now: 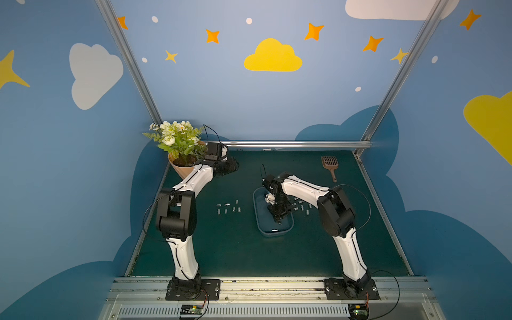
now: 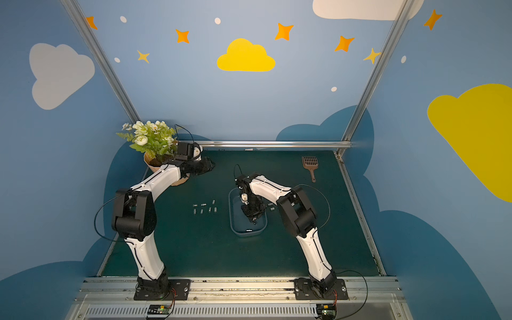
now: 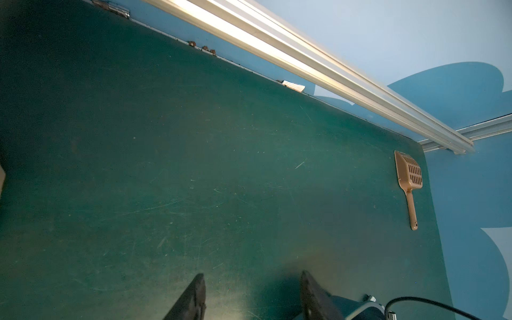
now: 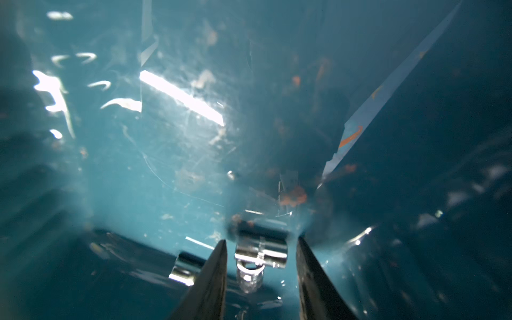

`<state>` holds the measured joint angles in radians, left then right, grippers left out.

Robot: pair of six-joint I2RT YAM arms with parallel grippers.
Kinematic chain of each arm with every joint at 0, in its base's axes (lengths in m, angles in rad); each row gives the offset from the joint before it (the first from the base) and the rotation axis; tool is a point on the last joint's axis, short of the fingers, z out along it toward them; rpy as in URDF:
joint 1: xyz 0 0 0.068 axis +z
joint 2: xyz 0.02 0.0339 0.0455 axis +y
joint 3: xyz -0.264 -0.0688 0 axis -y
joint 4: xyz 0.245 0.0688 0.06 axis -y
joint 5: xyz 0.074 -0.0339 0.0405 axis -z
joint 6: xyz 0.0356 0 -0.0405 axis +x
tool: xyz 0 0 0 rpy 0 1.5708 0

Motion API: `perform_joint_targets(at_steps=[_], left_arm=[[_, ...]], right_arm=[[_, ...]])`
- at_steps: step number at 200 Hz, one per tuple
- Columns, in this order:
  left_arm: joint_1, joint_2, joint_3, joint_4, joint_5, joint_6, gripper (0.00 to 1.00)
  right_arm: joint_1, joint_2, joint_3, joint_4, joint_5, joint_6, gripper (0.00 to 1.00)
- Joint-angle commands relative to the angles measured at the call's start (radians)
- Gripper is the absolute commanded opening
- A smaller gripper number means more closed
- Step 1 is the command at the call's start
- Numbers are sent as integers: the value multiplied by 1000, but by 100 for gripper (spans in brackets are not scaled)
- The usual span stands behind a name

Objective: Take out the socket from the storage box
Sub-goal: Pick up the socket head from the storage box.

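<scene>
The storage box (image 1: 259,221) (image 2: 234,224), a shallow bluish tub, sits mid-table in both top views. My right gripper (image 1: 278,221) (image 2: 255,221) reaches down inside it. In the right wrist view this gripper (image 4: 261,243) is open, and a shiny metal socket (image 4: 261,249) lies crosswise between the fingers with a gap on each side. A second socket (image 4: 249,277) lies just under it, and a third (image 4: 185,266) rests outside one finger by the box wall. My left gripper (image 1: 234,166) (image 3: 253,277) hovers open and empty over the mat at the back left.
Several loose sockets lie on the green mat left of the box (image 1: 228,207) and right of it (image 1: 302,207). A peach flowerpot (image 1: 180,169) with flowers stands at the back left by the left arm. A brown slotted scoop (image 1: 329,166) (image 3: 410,180) lies at the back right.
</scene>
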<state>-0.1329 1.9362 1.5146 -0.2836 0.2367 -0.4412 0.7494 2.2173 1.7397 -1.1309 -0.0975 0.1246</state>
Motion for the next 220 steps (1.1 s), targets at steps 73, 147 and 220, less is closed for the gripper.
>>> perform_joint_targets(at_steps=[73,147,220], left_arm=[[3,17,32,1,37,10,55],[7,18,47,-6,39,14,55],[18,18,53,-23,58,18,56]], right_arm=[[-4,14,33,-35,18,10,26],[-17,-69,180,-136,43,2,24],[-175,-198,167,-178,77,64,24]])
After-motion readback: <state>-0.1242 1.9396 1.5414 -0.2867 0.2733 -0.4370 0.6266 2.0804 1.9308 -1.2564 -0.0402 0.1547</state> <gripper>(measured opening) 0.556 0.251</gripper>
